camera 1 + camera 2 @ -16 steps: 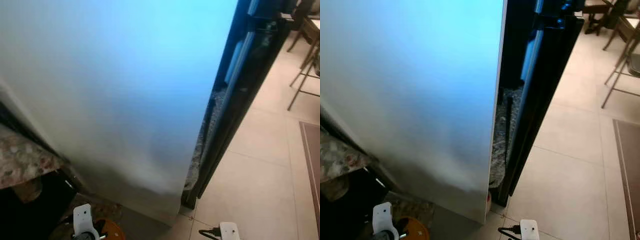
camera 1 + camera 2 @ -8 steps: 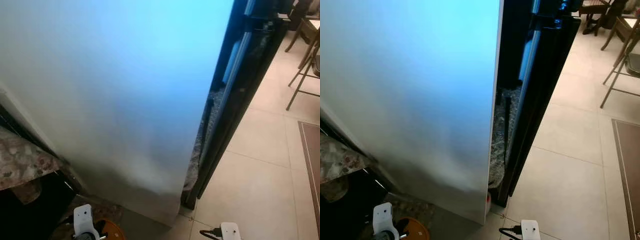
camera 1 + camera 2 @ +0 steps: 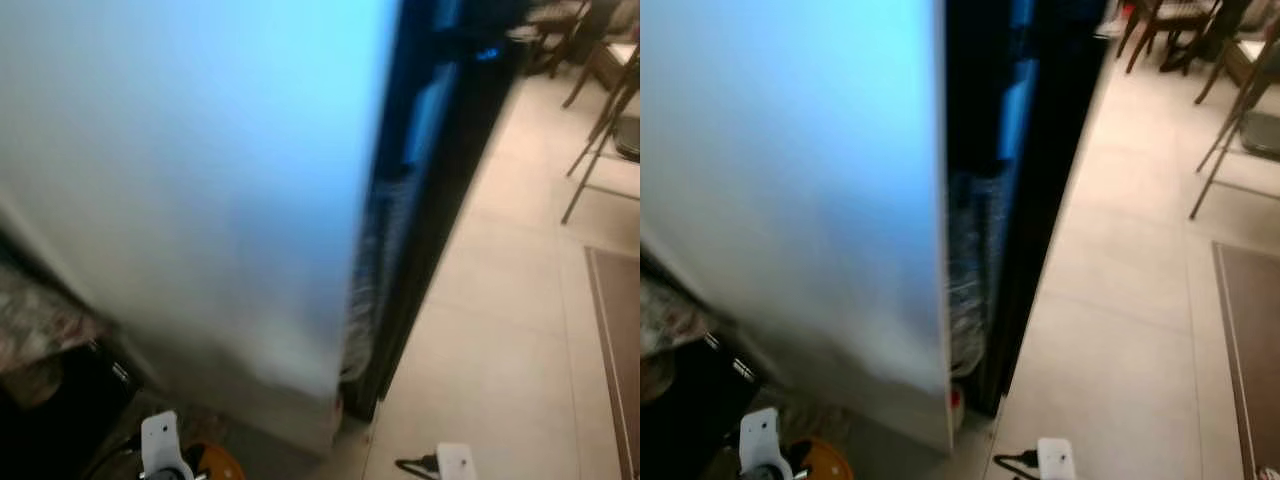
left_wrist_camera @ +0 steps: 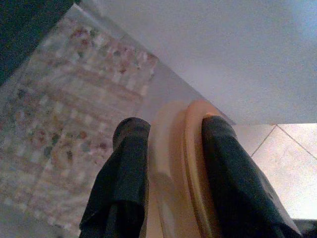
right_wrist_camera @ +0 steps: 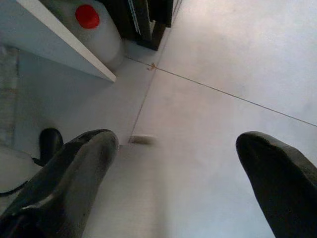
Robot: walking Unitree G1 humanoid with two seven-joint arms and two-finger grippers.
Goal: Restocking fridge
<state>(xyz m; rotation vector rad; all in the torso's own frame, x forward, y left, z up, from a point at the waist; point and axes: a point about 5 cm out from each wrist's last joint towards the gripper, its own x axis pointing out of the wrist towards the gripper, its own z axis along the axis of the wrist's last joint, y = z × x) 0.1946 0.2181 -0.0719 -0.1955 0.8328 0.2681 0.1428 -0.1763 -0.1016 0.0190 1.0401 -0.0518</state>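
Pale floor tiles run off to your right toward some chairs and the edge of a rug, and the head views are smeared, so you're reading this on the move. Filling your left is a big white panel lit blue, most likely the fridge's side or its door, though I can't say which, with a dark gap along its right edge and a flower-patterned cloth or mat poking out at its lower left corner.

Your left gripper is clamped on the cargo: an orange round-edged item, smooth and rigid, maybe a lid or a plastic container, both fingers pinching across its rim. It looks light and stiff, probably slick, so keep that grip square across the rim and don't let it pivot as you swing.

Your right gripper hangs low over the tiles, fingers spread wide with nothing between them. Its wrist view catches a white jug with a red cap tucked under the panel's bottom corner; that one looks bulky, and heavy if full, so I'd take it by the neck
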